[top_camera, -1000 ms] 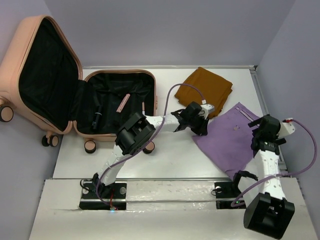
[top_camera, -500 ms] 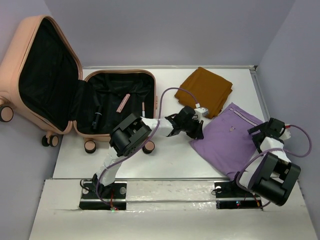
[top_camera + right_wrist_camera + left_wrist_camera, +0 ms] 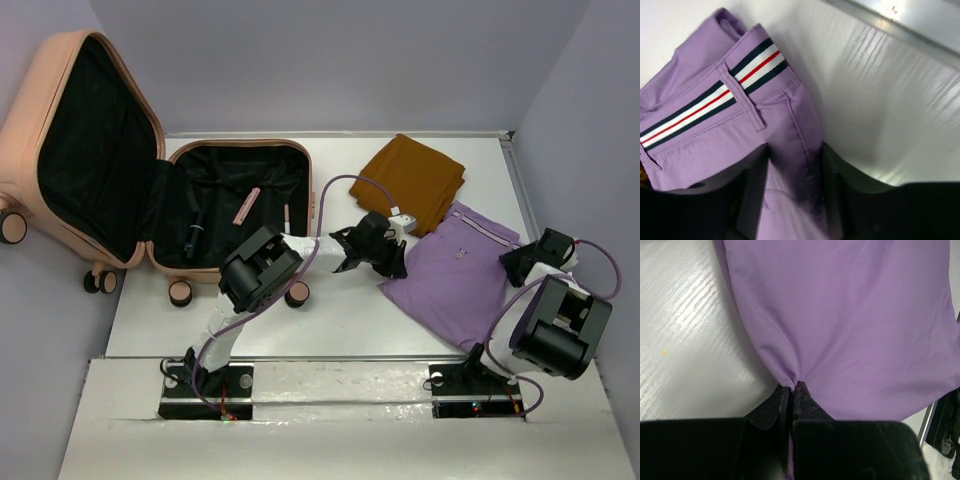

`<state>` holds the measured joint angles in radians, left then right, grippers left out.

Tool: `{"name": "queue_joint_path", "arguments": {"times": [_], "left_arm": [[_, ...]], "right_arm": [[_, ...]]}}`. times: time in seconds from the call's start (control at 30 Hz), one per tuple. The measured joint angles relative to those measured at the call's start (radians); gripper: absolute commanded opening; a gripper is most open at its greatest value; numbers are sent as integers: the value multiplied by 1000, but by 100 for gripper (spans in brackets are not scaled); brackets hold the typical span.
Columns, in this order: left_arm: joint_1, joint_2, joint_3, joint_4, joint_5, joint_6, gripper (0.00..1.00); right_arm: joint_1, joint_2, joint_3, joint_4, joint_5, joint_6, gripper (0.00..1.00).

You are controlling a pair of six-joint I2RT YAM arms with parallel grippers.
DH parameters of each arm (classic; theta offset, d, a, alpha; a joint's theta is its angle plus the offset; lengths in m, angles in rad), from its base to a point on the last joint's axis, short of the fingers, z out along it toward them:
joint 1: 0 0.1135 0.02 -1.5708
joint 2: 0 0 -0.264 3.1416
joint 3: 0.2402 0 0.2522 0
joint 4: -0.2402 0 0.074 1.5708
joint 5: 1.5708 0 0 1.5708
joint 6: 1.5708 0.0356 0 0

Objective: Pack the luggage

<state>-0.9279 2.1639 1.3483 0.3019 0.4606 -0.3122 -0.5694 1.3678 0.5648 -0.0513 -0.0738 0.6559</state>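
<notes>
What worries me most is the cloth (image 3: 455, 275) slipping out of one grip. The left arm (image 3: 318, 245) has its jaws pressed fully together on a small pucker at the cloth's (image 3: 850, 315) left edge. That is a thin bite. If the two arms rise or travel unevenly, I expect the pucker to slide free and the cloth to drop back onto the surface (image 3: 340, 310).

The right arm's (image 3: 555, 330) jaws stand apart on either side of the cloth (image 3: 700, 135) near its striped waistband (image 3: 715, 100), with fabric between them. I cannot tell whether they press on it. If they don't, a lift from the left alone would drag the cloth and could unfold it. A trailing hem might also catch the mustard cloth (image 3: 415, 180) just beside it.

The luggage (image 3: 28, 120) lies open at the far left, its lid leaning up and back and its base flat on the surface, well apart from the cloth.

The left arm reaches across the middle, with its elbow folded near the luggage's front wheels and its wrist low at the cloth's left edge. The right arm is folded tightly at the right edge, with its wrist low beside the waistband.
</notes>
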Motion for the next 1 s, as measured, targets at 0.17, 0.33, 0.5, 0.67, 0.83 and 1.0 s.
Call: {"name": "queue_joint_path", "arguments": {"times": [0.17, 0.33, 0.5, 0.67, 0.83, 1.0], "left_arm": [[0, 0, 0, 0, 3, 0, 6], [0, 0, 0, -1, 7, 0, 6], [-1, 0, 0, 1, 13, -7, 6], [-32, -5, 2, 0, 22, -31, 6], [-60, -54, 7, -6, 68, -76, 6], [-55, -174, 28, -7, 85, -105, 6]], "right_arm": [[-1, 16, -8, 16, -36, 7, 10], [-2, -55, -68, 76, -58, 10, 7], [-1, -353, -177, 98, -92, 14, 7], [2, -595, -164, 51, -150, 14, 7], [2, -692, -61, -46, -195, -1, 7], [1, -700, 33, -61, -267, 8, 7]]}}
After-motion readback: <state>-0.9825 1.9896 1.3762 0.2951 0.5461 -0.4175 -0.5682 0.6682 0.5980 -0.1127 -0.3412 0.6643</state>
